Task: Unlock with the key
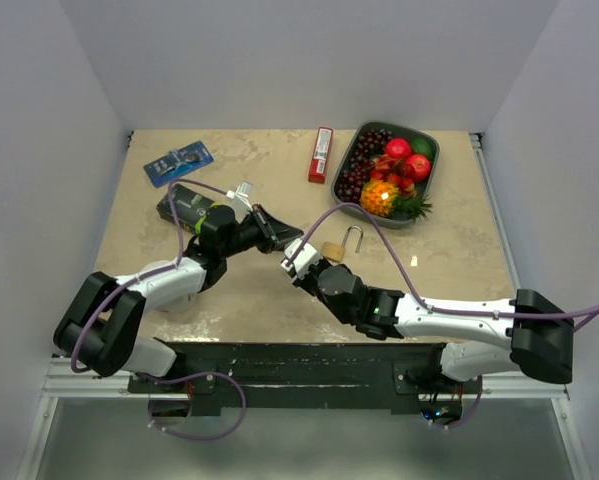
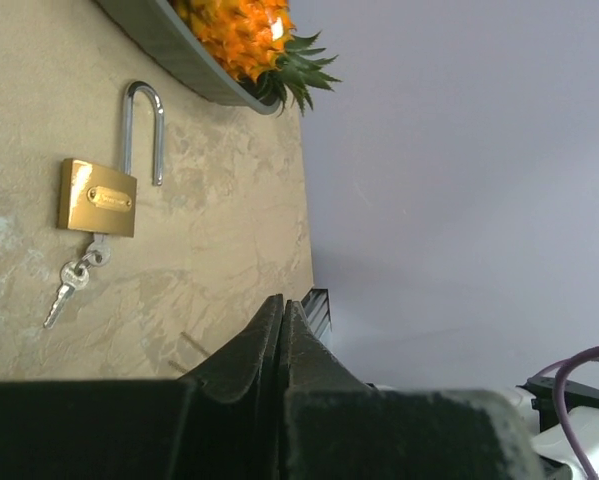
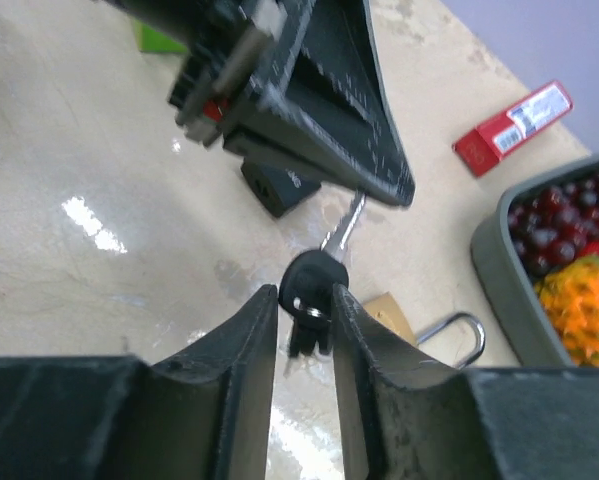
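Pinching key: left end effector, seen wrist view only; right end effector opening.

Brass rectangular padlock flat on table just beyond right claw, steel shackle swung open (small silver keys at its keyway end). Black-headed steel key pinched between left claw's fingers, head toward right claw.

Top cam's parked high behind both arm bases, looking down on the whole beige marbled tabletop. Left wrist cam's rolled sideways, skimming low across it; right wrist cam stares down close. All three catch the rectangular brass padlock.
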`<state>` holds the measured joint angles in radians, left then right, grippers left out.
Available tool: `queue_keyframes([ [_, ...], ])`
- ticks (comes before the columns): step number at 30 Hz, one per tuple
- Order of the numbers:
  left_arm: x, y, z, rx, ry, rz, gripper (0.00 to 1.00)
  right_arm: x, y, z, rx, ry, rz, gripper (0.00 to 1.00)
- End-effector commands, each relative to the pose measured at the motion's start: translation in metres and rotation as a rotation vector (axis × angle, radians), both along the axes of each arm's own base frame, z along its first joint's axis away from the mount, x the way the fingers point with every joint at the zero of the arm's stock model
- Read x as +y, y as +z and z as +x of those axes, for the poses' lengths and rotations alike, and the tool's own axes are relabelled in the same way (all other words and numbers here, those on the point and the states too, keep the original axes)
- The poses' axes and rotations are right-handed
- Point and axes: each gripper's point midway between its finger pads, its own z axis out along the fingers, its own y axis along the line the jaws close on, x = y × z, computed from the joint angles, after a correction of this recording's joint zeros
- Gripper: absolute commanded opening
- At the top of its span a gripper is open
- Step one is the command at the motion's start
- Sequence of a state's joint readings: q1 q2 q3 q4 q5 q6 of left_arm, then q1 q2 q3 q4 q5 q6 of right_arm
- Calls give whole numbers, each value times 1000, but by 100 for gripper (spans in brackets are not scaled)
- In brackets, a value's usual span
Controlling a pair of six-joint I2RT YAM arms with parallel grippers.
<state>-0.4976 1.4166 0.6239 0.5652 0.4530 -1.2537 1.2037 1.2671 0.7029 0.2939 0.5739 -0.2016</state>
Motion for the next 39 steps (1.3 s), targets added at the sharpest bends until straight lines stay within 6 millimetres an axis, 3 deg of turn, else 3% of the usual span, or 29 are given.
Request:
queue_keyframes([
  [1, 2, 35, 5, -163, 18, -43, 0, -19, 0, 3, 32, -84, 71, 36],
  [6, 6, 37, 12, -234, 52, -20, 0, -21, 7, 0, 88, -76, 176, 58],
  [7, 6, 36, 12, -240, 53, -13, 0, -15, 8, -4, 136, -36, 227, 59],
  [11, 5, 35, 10, -298, 27, 11, 0, -26, 28, 14, 246, 33, 409, 64],
  [14, 6, 35, 8, -350, 13, 28, 0, -29, 49, 15, 309, 137, 534, 70],
  [18, 2, 43, 0, -442, -44, 20, 0, -22, 60, 10, 401, 269, 642, 70],
  [24, 1, 52, -12, -504, -84, -17, 0, -13, 51, -3, 535, 434, 730, 70],
  [39, 1, 76, -26, -574, -120, -87, 0, 0, 39, -6, 616, 496, 759, 63],
])
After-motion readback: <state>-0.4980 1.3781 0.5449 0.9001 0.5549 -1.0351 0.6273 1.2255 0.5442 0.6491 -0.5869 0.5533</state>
